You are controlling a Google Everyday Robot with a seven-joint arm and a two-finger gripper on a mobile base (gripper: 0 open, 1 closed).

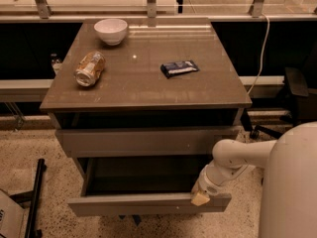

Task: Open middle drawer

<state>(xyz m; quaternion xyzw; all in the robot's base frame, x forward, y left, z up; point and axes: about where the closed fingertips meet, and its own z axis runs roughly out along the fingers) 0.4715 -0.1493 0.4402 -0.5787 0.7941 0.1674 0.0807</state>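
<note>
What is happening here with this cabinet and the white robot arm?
A robot is working on the middle drawer of a grey-brown cabinet with its one white arm. Its gripper sits at the right end of the drawer's front panel, at the top edge. The drawer stands partly out, so its dark inside shows. The drawer front above sits further back. On the cabinet top, away from the gripper, lie a white bowl, a can on its side and a dark packet.

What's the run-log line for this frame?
middle drawer: pulled out, dark inside showing | gripper: at front panel's right end | countertop: bowl, can on its side, dark packet
</note>
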